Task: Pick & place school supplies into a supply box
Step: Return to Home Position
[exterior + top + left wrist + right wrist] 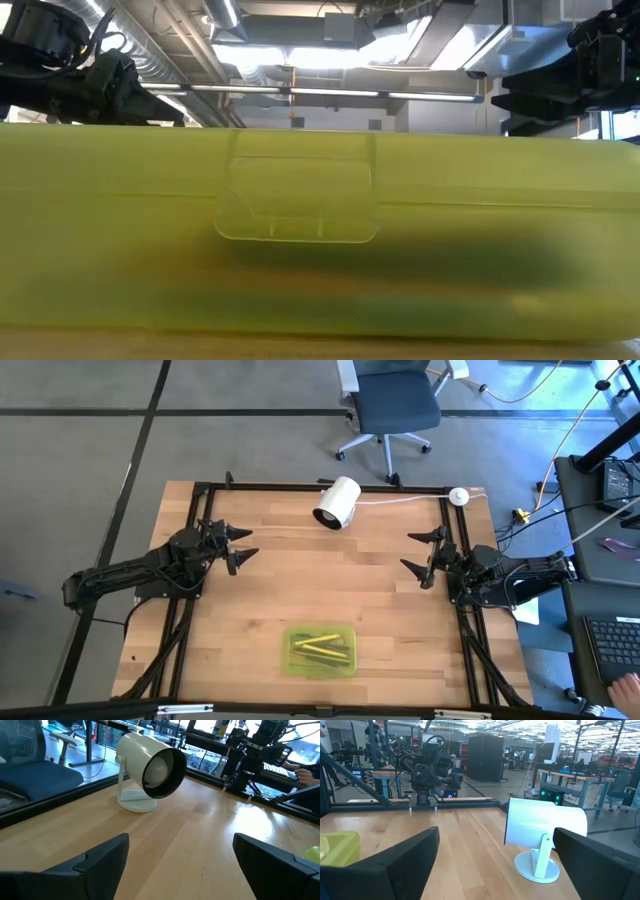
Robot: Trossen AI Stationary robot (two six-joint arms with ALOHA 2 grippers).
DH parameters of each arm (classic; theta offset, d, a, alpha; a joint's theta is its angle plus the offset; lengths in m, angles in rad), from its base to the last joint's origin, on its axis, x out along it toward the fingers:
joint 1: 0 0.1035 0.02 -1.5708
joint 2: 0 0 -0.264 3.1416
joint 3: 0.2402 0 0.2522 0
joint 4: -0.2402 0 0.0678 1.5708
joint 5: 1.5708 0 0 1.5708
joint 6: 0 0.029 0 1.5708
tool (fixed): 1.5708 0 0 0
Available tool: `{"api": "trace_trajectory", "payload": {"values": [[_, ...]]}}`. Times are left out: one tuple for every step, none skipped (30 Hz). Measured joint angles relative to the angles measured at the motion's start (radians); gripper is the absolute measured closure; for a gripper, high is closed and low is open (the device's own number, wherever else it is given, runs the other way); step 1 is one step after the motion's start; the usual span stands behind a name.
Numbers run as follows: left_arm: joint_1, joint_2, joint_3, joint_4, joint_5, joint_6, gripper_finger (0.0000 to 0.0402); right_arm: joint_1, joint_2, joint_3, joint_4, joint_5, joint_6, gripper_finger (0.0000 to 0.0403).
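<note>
the closed supply box (pixel 320 650) lies crosswise, well apart from left gripper (pixel 243 546) and right gripper (pixel 412 552), both spread wide and empty.

The supply box (pixel 289 662) is seen as translucent yellow-green, and yellow pencils (pixel 322 650) are shown through it. The table (pixel 300 580) is coloured light wood with fine grain. The cylinder (pixel 337 503) is painted white. The left gripper (pixel 246 544) and the right gripper (pixel 408 552) are finished in black.
</note>
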Motion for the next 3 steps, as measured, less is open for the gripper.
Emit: {"api": "trace_trajectory", "payload": {"values": [[0.0,0.0,0.0,0.0,0.0,0.0,0.0054,0.0,0.0,0.0,0.0,0.0,0.0,0.001],[0.0,0.0,0.0,0.0,0.0,0.0,0.0054,0.0,0.0,0.0,0.0,0.0,0.0,0.001],[0.0,0.0,0.0,0.0,0.0,0.0,0.0054,0.0,0.0,0.0,0.0,0.0,0.0,0.001]]}}
